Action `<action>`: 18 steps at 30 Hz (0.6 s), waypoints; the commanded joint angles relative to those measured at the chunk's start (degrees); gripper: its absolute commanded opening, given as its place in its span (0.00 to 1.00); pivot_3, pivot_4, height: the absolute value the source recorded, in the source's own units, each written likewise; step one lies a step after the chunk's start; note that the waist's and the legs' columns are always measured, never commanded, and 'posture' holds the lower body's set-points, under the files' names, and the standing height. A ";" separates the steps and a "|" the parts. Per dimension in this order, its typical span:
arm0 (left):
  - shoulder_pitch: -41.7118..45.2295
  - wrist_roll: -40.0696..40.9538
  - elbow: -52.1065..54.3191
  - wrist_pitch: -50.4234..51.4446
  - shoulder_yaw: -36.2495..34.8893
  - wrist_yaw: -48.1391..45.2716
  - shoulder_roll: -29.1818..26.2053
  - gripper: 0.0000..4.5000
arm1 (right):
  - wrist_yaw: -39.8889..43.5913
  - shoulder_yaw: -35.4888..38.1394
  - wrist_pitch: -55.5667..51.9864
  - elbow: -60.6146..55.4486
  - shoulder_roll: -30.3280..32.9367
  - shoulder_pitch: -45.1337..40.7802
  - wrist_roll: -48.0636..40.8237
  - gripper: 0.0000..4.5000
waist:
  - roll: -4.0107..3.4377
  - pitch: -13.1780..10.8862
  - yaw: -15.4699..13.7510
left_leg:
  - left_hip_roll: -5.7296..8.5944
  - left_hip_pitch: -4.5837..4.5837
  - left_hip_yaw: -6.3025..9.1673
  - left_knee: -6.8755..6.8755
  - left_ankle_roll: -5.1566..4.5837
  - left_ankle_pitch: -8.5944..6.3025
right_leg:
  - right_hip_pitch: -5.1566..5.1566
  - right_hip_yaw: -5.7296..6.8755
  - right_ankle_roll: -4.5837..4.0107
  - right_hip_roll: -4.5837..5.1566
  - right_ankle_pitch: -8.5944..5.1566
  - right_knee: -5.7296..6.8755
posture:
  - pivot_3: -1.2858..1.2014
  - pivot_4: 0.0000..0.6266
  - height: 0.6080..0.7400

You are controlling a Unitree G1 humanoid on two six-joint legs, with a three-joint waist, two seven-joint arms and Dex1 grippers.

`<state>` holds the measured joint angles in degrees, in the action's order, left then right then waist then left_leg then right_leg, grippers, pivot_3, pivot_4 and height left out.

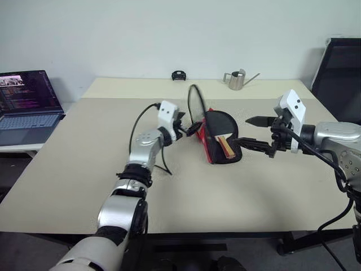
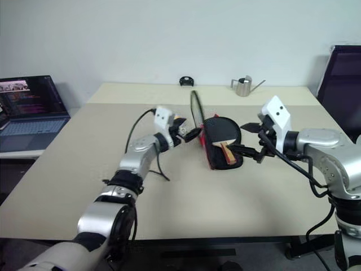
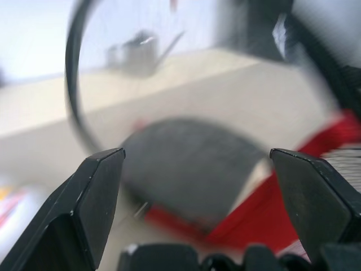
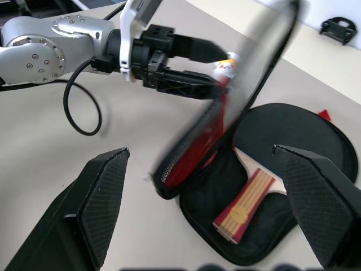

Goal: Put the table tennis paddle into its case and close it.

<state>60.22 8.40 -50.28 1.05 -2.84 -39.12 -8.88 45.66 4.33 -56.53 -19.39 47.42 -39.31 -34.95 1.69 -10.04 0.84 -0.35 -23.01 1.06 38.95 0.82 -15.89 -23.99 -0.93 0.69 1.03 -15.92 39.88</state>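
Observation:
The case (image 1: 210, 148) lies open at the middle of the table, its black and red lid (image 4: 210, 125) standing up on edge. Inside the lower half rests the table tennis paddle (image 4: 285, 132), black face toward the far side, its striped handle (image 1: 227, 145) toward me. My left gripper (image 1: 194, 129) is open just left of the raised lid, close to the small white ball charm (image 4: 227, 68). My right gripper (image 1: 251, 132) is open to the right of the case, holding nothing. In the left wrist view, the paddle face (image 3: 192, 164) lies beyond the spread fingers (image 3: 96, 192).
A laptop (image 1: 28, 107) sits on a side table at the left. A metal pitcher (image 1: 237, 80) and a small black object (image 1: 179, 75) stand at the table's far edge. A black chair (image 1: 338, 68) is at the right.

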 commanded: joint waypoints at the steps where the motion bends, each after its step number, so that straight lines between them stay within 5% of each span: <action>1: 3.89 -0.77 -3.34 -2.20 0.46 0.81 1.64 1.00 | -0.97 2.63 1.14 -0.88 0.72 -0.10 -0.02 0.99 | 0.00 0.00 0.19 | 0.00 0.02 -0.01 -0.01 0.00 0.00 | 0.00 -0.01 0.00 -0.01 0.00 0.00 | 0.52 0.24 1.00; 10: 10.20 -3.31 -17.96 -9.07 -1.14 8.63 4.99 1.00 | -4.40 4.43 0.27 -2.38 0.57 2.07 -0.30 0.99 | 0.03 -0.02 0.33 | 0.00 0.03 -0.02 -0.03 -0.01 0.01 | -0.01 0.00 0.01 -0.03 0.00 0.01 | 0.52 0.24 1.00; 18: 8.87 -2.51 -16.46 -11.47 -3.48 6.42 -0.70 1.00 | -7.28 3.42 2.23 0.02 -1.84 2.84 1.25 0.99 | 0.03 -0.02 0.69 | -0.01 0.04 -0.02 -0.03 -0.01 0.01 | -0.01 0.00 0.01 -0.03 0.00 0.03 | 0.52 0.24 1.00</action>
<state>68.24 5.30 -69.15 -8.54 -5.36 -32.06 -8.50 38.63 6.72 -55.89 -19.17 45.73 -36.38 -33.97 1.72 -10.06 1.53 -0.37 -22.96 1.05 38.92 0.81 -15.88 -24.01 -0.93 0.69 1.00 -15.92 39.92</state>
